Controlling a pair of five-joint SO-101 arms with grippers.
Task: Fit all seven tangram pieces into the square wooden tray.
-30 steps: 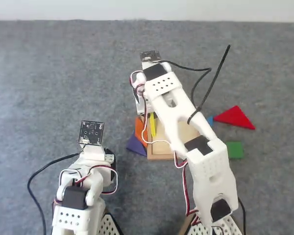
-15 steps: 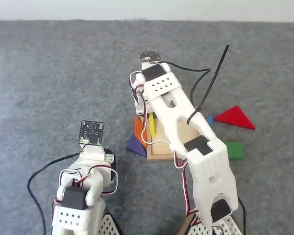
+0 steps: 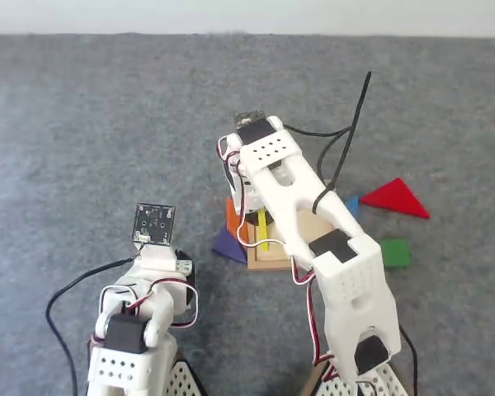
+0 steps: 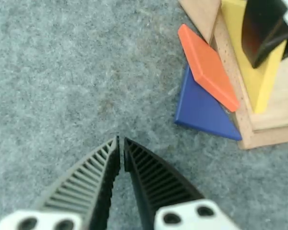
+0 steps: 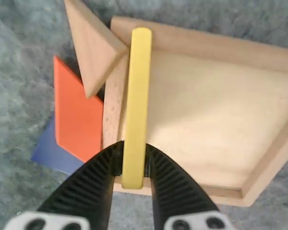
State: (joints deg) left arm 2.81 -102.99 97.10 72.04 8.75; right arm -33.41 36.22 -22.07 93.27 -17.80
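Between my right gripper's (image 5: 133, 163) clamped fingers (image 5: 86, 191), the yellow tangram piece (image 5: 137, 86) stands on edge along one rim of the square wooden tray (image 5: 206, 43); I judge none seated yet. Just outside lie the orange parallelogram (image 5: 77, 115), dark blue triangle (image 5: 45, 153) and pale wooden triangle (image 5: 89, 48), farther off the red triangle (image 3: 393, 198) and green square (image 3: 394, 252); my left gripper's (image 4: 121, 141) fingers (image 4: 91, 177) rest together.

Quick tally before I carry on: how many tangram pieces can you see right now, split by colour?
Yellow piece: 1
Orange piece: 1
Dark blue piece: 1
Plain wood piece: 1
Red piece: 1
Green piece: 1
Light blue piece: 1, partly hidden behind an arm
Total: 7
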